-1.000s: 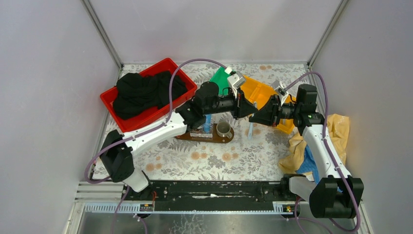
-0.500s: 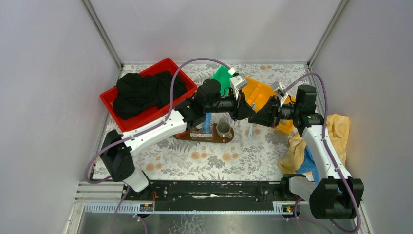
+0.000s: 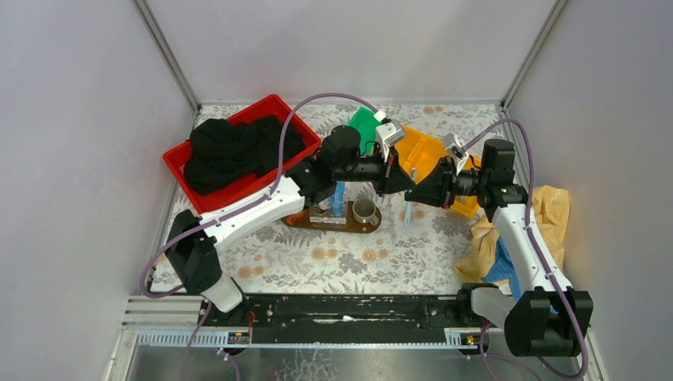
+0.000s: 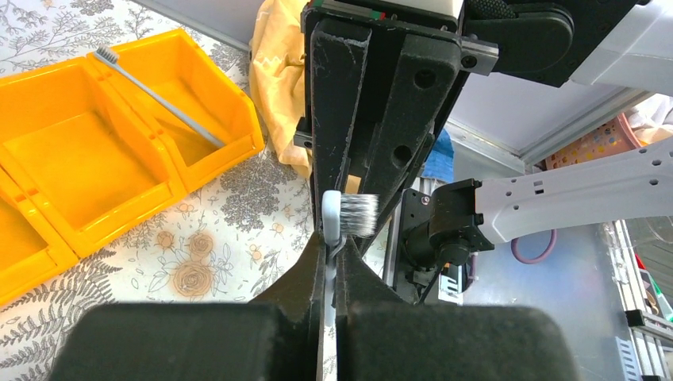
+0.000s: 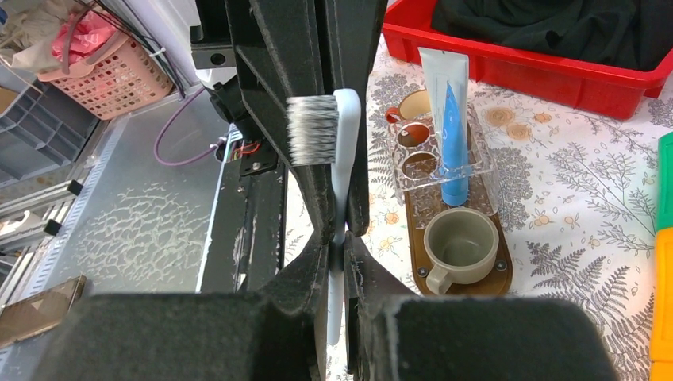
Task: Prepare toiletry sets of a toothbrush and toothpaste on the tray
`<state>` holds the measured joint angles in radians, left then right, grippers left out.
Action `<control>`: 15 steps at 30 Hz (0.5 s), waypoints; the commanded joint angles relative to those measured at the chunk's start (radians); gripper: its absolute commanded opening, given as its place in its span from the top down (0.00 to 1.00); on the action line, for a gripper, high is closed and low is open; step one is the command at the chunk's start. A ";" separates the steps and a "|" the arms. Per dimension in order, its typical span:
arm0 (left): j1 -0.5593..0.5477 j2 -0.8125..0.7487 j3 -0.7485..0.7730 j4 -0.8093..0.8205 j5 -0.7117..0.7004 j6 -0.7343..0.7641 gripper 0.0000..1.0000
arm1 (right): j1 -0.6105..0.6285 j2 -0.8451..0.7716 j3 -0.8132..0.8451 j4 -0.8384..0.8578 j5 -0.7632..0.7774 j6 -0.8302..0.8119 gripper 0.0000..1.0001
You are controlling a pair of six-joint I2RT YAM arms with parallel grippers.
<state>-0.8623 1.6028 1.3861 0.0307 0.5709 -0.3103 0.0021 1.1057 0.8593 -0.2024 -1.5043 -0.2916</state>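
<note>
Floral tablecloth [image 3: 341, 262], wooden tray [image 3: 349, 228], grey walls [image 3: 79, 119]

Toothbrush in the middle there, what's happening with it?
Both arms have it at once. The left tool and the right tool are each shut on the same toothbrush, held in the air just right of the tray. It looks like a handover. On the tray, a blue toothpaste stands in a clear holder beside a cup.
</note>
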 commanded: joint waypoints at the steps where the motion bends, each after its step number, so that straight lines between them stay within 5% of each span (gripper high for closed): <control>1: 0.009 0.012 0.034 -0.011 0.031 0.017 1.00 | 0.010 -0.016 0.018 -0.003 -0.010 -0.033 1.00; 3: 0.011 -0.001 0.014 0.014 0.029 0.018 1.00 | 0.010 -0.018 0.019 -0.018 -0.001 -0.047 0.88; 6: 0.012 -0.055 -0.049 0.058 -0.003 0.033 1.00 | 0.010 -0.023 0.023 -0.049 0.011 -0.078 0.45; 8: 0.017 -0.110 -0.136 0.106 -0.032 0.044 1.00 | 0.010 -0.024 0.034 -0.086 0.022 -0.112 0.28; 10: 0.024 -0.176 -0.228 0.162 -0.064 0.047 1.00 | 0.009 -0.022 0.051 -0.143 0.035 -0.166 0.20; 15: 0.047 -0.401 -0.497 0.314 -0.185 0.047 1.00 | 0.009 -0.006 0.093 -0.281 0.069 -0.302 0.16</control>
<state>-0.8345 1.3632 1.0355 0.1444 0.5018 -0.2840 0.0059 1.1057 0.8833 -0.3660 -1.4593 -0.4576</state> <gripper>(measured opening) 0.026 0.832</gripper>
